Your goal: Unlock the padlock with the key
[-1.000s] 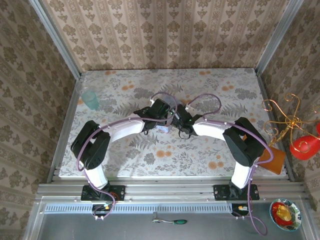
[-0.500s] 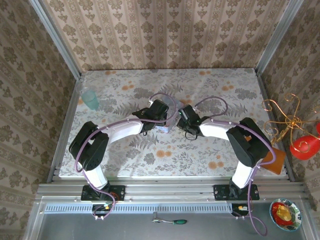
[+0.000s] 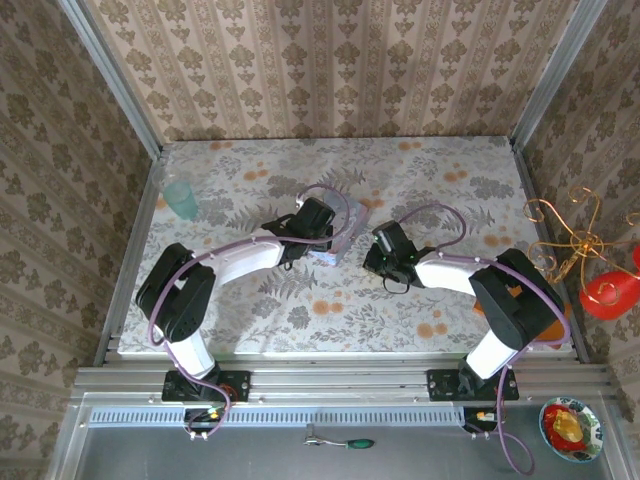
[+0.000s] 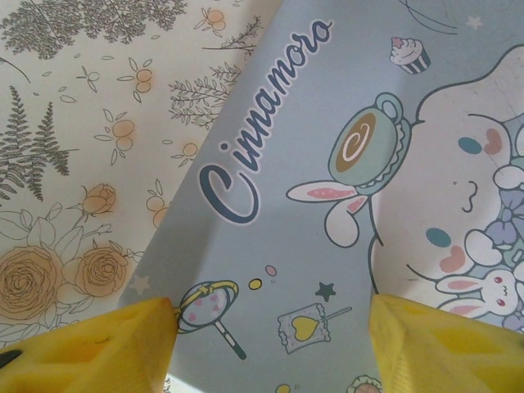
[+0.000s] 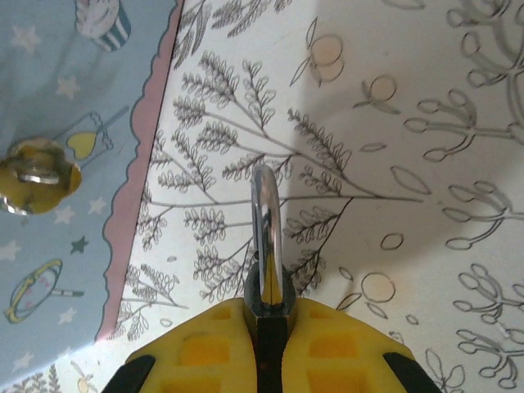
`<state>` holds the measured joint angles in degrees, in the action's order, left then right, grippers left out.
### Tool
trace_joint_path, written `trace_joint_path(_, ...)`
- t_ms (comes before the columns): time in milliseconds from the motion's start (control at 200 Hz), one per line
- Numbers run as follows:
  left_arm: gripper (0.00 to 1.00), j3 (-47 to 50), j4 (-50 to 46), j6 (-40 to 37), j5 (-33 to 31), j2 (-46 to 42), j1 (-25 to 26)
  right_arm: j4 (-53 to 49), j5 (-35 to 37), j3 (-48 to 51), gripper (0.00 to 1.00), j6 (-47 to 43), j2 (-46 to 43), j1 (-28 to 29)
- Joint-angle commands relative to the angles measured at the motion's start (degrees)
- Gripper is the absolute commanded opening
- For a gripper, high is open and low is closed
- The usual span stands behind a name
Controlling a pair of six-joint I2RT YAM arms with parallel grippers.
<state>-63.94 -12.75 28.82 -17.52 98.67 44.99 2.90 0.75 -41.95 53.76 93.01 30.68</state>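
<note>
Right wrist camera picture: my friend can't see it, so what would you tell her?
The yellow-fingered right gripper pinches a thin silvery metal piece that pokes out over the flowery table. A pale blue box with a gold clasp lies at the left.

You're looking at a robot test booth dressed up as a home: wallpapered panels (image 3: pixel 330 60) close in the floral-covered table (image 3: pixel 440 160) on three sides. An aluminium rail (image 3: pixel 340 380) runs along its near edge, and a green-handled driver (image 3: pixel 345 442) lies past that rail.
</note>
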Motion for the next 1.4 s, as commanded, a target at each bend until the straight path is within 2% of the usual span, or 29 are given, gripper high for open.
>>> trace_joint_path(0, 0.66, 3.32, -8.66, -0.86, 4.72, -1.37, -1.22, -0.32, -3.57, 1.00, 0.07, -2.64, -2.02, 0.79)
trace_joint_path(120, 0.69, 4.39, -7.55, -2.78, 5.19, -7.00, -1.52, -5.18, -6.32, -0.69, 0.14, -7.57, -2.69, 2.37)
trace_joint_path(200, 0.71, 7.42, -3.98, -3.28, 5.21, -11.43, -2.86, -8.06, -5.67, -1.11, 0.24, -10.21, -3.80, 3.00)
trace_joint_path(265, 0.72, 10.69, -1.18, -3.50, 4.64, -14.84, -4.70, -9.67, -4.01, -0.98, 0.43, -12.53, -5.33, 2.99)
trace_joint_path(280, 0.73, 11.28, -0.75, -3.60, 4.30, -15.62, -5.14, -10.36, -3.35, -1.02, 0.51, -13.21, -5.69, 2.99)
trace_joint_path(300, 0.73, 12.37, -0.34, -3.74, 3.75, -16.72, -5.69, -11.26, -2.38, -1.10, 0.55, -14.07, -6.27, 2.99)
trace_joint_path(320, 0.80, 13.28, 0.09, -4.03, 3.34, -17.79, -6.20, -12.18, -1.36, -1.26, 0.71, -15.10, -6.86, 3.01)
trace_joint_path(330, 0.80, 13.73, 0.16, -4.21, 3.21, -18.38, -6.42, -12.62, -0.93, -1.35, 0.89, -15.55, -7.16, 2.99)
trace_joint_path(335, 0.81, 13.96, 0.35, -4.34, 3.11, -18.67, -6.59, -12.86, -0.75, -1.36, 0.95, -15.89, -7.28, 2.99)
trace_joint_path(355, 0.82, 14.87, 0.67, -4.76, 2.68, -19.81, -7.18, -13.86, 0.19, -1.53, 1.00, -17.02, -7.94, 2.99)
trace_joint_path(435, 0.89, 18.37, 1.67, -6.67, 0.55, -24.94, -9.12, -16.62, 2.82, -2.51, 1.00, -22.16, -10.53, 2.60)
trace_joint_path(525, 0.98, 22.43, 2.75, -9.33, -5.33, -31.39, -10.90, -18.45, 6.97, -3.67, 1.00, -29.20, -14.41, 2.52)
trace_joint_path(645, 1.00, 28.20, 6.33, -14.12, -15.61, -38.10, -13.34, -16.71, 16.67, -2.61, 1.00, -39.57, -20.32, 2.46)
trace_joint_path(770, 1.00, 34.85, 15.43, -22.84, -25.44, -42.88, -14.92, -3.21, 30.30, 4.39, 1.00, -52.81, -24.15, 2.11)
trace_joint_path(870, 1.00, 40.82, 27.51, -31.35, -26.17, -44.60, -16.65, 8.64, 35.86, 10.63, 1.00, -61.32, -24.54, 0.66)
trace_joint_path(945, 1.00, 44.17, 33.84, -34.52, -23.21, -44.04, -18.43, 16.31, 33.86, 14.83, 1.00, -64.24, -23.11, -2.24)
trace_joint_path(1060, 1.00, 48.35, 43.50, -37.58, -15.39, -39.69, -23.14, 21.76, 27.83, 17.77, 1.00, -62.31, -19.81, -8.33)
trace_joint_path(1150, 1.00, 49.93, 51.17, -39.00, -12.15, -34.15, -25.42, 28.11, 24.45, 19.96, 1.00, -66.27, -19.32, -9.64)
trace_joint_path(1210, 1.00, 49.96, 55.16, -39.77, -8.08, -30.65, -27.27, 32.92, 19.98, 21.74, 1.00, -67.29, -19.51, -11.66)
trace_joint_path(1305, 1.00, 47.26, 55.02, -38.70, -3.44, -27.09, -29.31, 34.69, 9.94, 22.62, 1.00, -66.05, -20.42, -16.67)
trace_joint_path(1390, 1.00, 46.53, 59.13, -37.49, 1.23, -23.86, -32.32, 39.49, 4.56, 24.34, 1.00, -65.06, -20.45, -19.58)
